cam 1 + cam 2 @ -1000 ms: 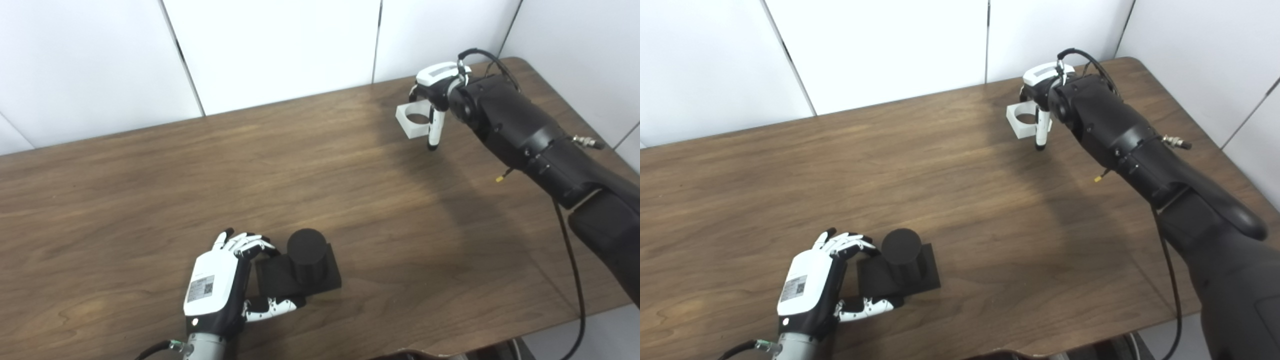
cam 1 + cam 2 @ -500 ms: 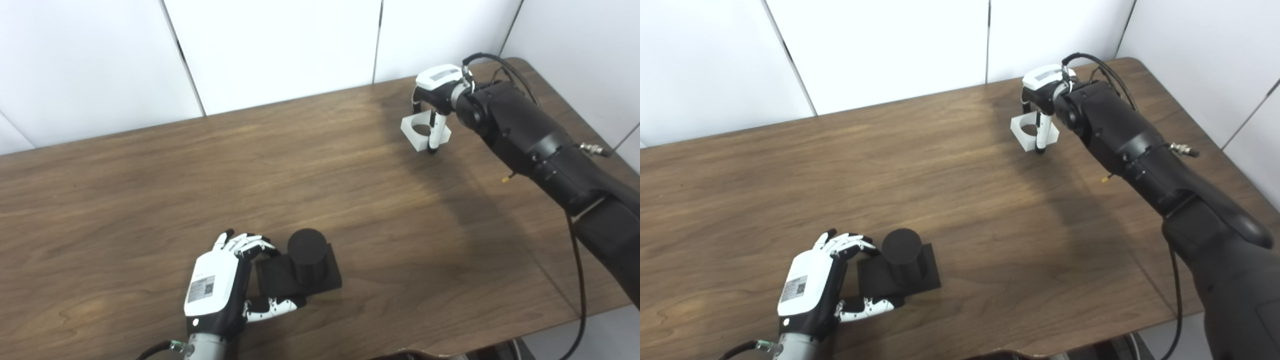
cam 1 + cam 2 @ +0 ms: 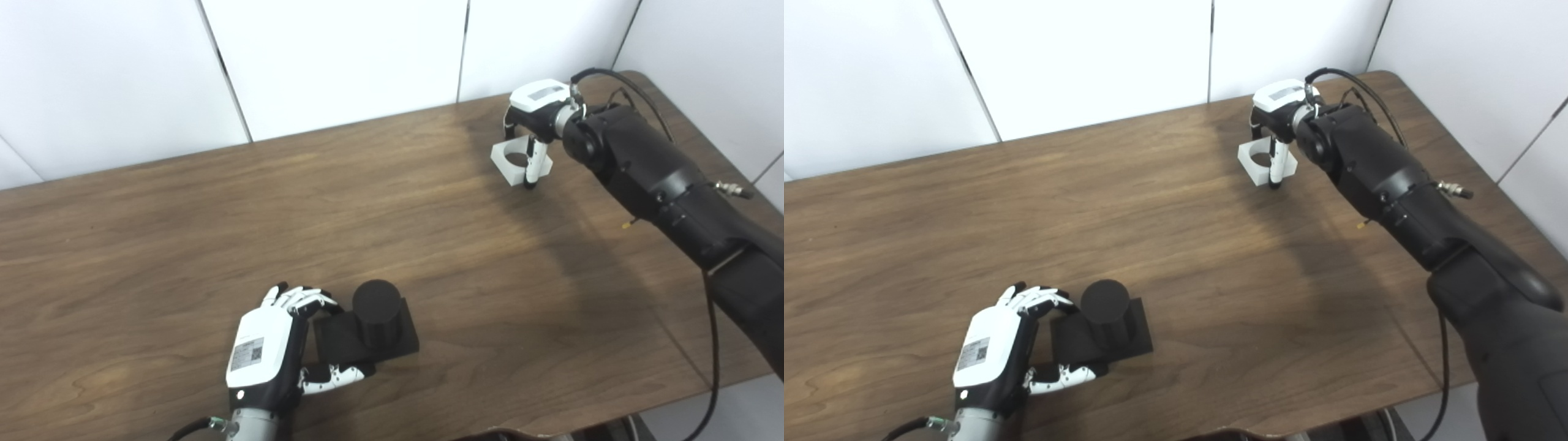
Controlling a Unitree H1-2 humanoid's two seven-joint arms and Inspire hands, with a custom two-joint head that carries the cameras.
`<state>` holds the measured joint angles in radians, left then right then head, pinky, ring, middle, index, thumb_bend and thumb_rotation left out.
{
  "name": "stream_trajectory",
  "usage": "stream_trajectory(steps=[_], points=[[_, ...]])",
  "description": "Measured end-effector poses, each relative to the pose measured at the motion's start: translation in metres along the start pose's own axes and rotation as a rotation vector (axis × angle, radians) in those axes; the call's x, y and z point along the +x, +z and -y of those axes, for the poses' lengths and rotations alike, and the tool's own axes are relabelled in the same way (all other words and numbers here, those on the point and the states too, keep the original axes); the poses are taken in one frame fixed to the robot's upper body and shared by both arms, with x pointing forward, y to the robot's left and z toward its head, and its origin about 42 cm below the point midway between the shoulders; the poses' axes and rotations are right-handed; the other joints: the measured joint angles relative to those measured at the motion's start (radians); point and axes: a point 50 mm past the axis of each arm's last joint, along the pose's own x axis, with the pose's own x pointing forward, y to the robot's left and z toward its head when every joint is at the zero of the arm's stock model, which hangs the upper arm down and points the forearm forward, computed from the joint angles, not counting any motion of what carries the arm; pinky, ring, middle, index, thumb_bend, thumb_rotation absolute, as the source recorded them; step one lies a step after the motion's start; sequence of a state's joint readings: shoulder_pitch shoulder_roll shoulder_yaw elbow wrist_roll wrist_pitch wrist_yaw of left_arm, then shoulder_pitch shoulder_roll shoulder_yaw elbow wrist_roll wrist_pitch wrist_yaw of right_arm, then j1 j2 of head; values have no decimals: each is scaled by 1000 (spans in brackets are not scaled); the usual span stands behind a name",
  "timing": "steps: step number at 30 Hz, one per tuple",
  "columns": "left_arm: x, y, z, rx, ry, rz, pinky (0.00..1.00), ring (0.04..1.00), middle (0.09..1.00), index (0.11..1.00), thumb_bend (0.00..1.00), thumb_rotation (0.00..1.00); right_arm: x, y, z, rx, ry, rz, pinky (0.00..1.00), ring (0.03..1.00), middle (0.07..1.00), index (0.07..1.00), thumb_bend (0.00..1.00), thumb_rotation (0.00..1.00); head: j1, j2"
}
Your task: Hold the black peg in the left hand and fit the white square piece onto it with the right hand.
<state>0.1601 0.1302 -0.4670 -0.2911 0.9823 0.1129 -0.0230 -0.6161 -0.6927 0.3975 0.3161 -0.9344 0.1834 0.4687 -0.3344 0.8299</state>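
The black peg [image 3: 375, 304] is a short cylinder standing on a square black base, near the table's front edge. My left hand [image 3: 266, 350] is shut on the base's left side, fingers over the back edge and thumb at the front. The white square piece [image 3: 510, 164], with a round hole in it, is at the table's far right. My right hand [image 3: 536, 101] is above it, closing on it, with one white finger [image 3: 531, 168] down its near side and dark fingers behind it. I cannot tell whether the piece rests on the table or is held just above it.
The brown wooden table [image 3: 245, 214] runs up to white wall panels at the back. Its right edge and rounded far corner lie close behind my right arm [image 3: 649, 171]. A black cable hangs along that arm.
My right hand has moved the white piece slightly right and nearer, and the piece has stayed flat. My right arm shifted a little to the right. My left hand and the peg have not moved.
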Motion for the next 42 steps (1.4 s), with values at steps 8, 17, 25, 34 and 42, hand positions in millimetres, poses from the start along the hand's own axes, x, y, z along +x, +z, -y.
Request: stream_trajectory(steps=[8,17,25,34,42], points=[[1,2,1,6,0,4,938,835,762,488,510,46,-7,-6,-5,54,-22,23,780,837,752,484,523,130,28,-6],[3,7,3,2,-12,-14,957,844,769,488,510,46,-52,24,6,84,-59,202,803,834,726,485,523,131,72,0],[5,13,5,4,-15,-12,949,844,769,488,510,46,-115,68,54,41,-120,419,778,837,720,486,521,129,110,3],[10,23,10,11,-19,-9,950,849,775,488,509,47,-165,101,82,-12,-139,555,759,840,729,485,521,131,163,8],[13,28,12,18,-22,-3,939,839,771,488,509,49,-196,128,99,-5,-194,700,730,818,711,483,522,130,179,8]])
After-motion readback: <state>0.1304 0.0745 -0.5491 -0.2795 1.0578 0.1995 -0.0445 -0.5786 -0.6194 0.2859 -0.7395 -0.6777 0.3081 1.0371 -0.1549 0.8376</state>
